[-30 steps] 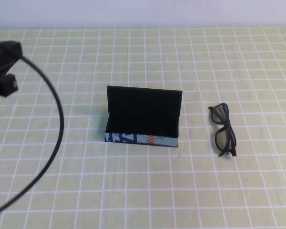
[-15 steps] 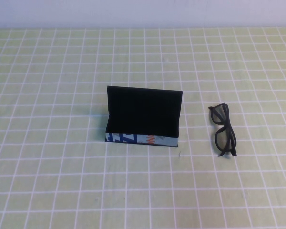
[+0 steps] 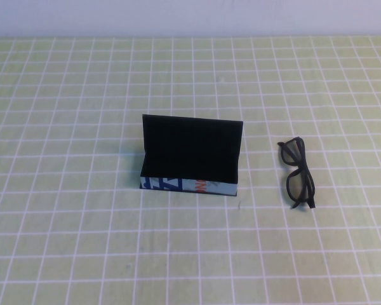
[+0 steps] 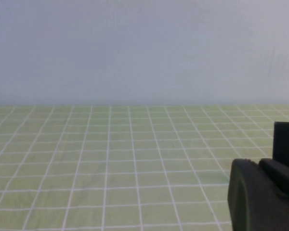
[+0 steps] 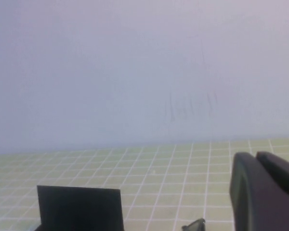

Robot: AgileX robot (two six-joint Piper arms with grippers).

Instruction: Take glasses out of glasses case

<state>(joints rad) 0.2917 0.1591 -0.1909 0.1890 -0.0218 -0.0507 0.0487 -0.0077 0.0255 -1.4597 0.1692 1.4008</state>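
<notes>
Surface: green tablecloth (image 3: 63, 241) with a white grid covers the table, a pale wall (image 4: 144, 48) rising behind its far edge.
Glasses case: the glasses case (image 3: 190, 157) stands near the middle of the table, its black flap lid upright at the back, its light-blue printed front facing the near edge.
Glasses: the glasses (image 3: 298, 173) lie on the cloth outside the case, apart from it toward the right edge, arms folded.
Left gripper: the left gripper (image 4: 265, 195) shows only in its wrist view as a dark body above the cloth, off the high view; I cannot tell how its jaws stand.
Right gripper: the right gripper (image 5: 265, 190) likewise shows only in its wrist view, facing the case lid; jaw state cannot be told.
</notes>
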